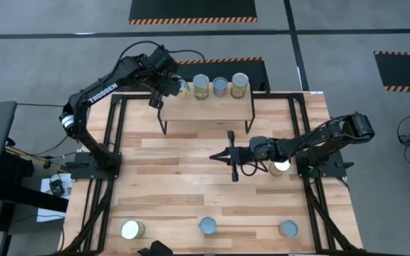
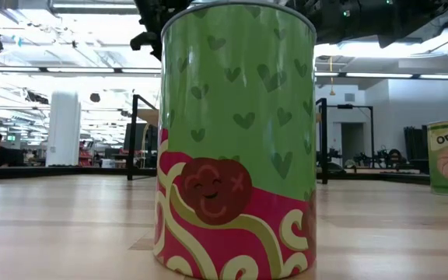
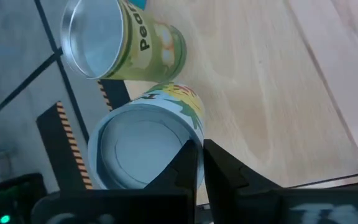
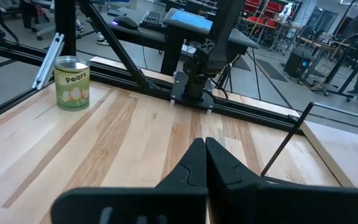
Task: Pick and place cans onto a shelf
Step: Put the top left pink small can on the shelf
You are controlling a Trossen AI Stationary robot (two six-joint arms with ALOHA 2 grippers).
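Four cylindrical tins (image 1: pixel 220 87) stand on the light-wood shelf (image 1: pixel 212 109). The left pincer (image 1: pixel 164 93), pressed together, sits just beside the end tin (image 3: pixel 146 144). The right pincer (image 1: pixel 219 156), also pressed together, hovers over the plank surface (image 1: pixel 184 192).

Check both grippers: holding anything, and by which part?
Nothing held. Left gripper jaws shut beside a can on the shelf; right gripper jaws shut over the table.
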